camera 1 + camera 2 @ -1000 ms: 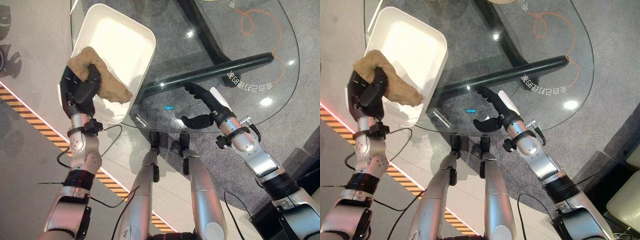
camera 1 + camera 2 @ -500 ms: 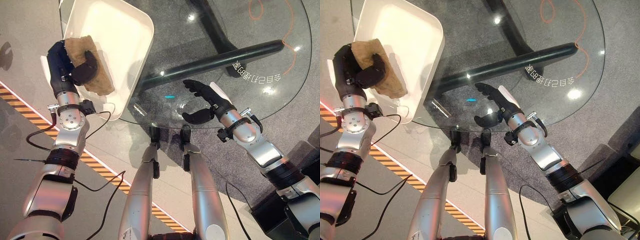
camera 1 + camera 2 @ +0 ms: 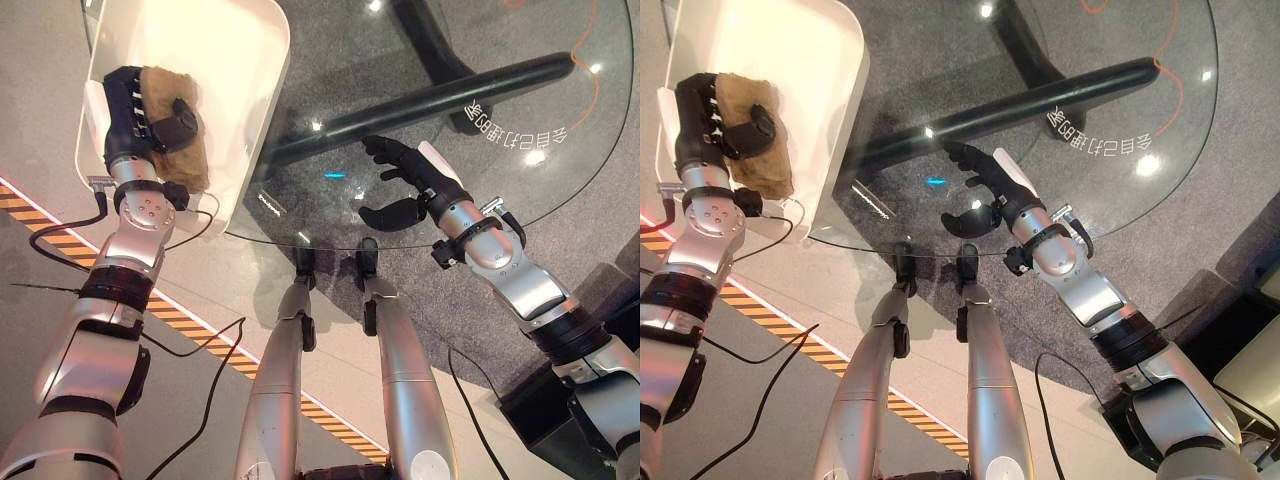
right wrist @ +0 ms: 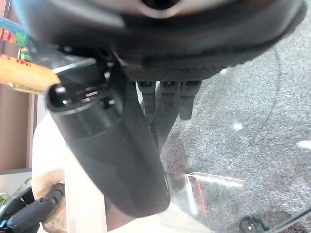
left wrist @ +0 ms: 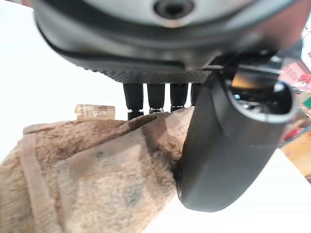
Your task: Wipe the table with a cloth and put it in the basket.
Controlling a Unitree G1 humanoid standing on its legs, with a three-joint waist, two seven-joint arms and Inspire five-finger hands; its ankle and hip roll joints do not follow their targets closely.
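Lowered into the white basket [image 3: 262, 60], left hand [image 3: 135, 115] still pinches the soft, limp, light cloth [image 3: 175, 150] by its bunched middle; right hand [image 3: 410, 185] hovers relaxed-open above the glass table [image 3: 520, 205].

Grey carpet [image 3: 330, 50] meets pale floor [image 3: 40, 90] edged by striped tape [image 3: 200, 330].

A round glass table [image 3: 520, 200] lies under the right hand [image 3: 405, 185], its clear top showing the dark crossbar of its base [image 3: 420, 105] and the grey carpet [image 3: 360, 40] beneath. An orange curl and a line of white print [image 3: 515, 120] mark the glass beyond that hand's fingers. A white basket [image 3: 240, 60] sits at the table's edge on the left hand's [image 3: 135, 120] side, well apart from the right hand. The basket walls rise around the left hand.
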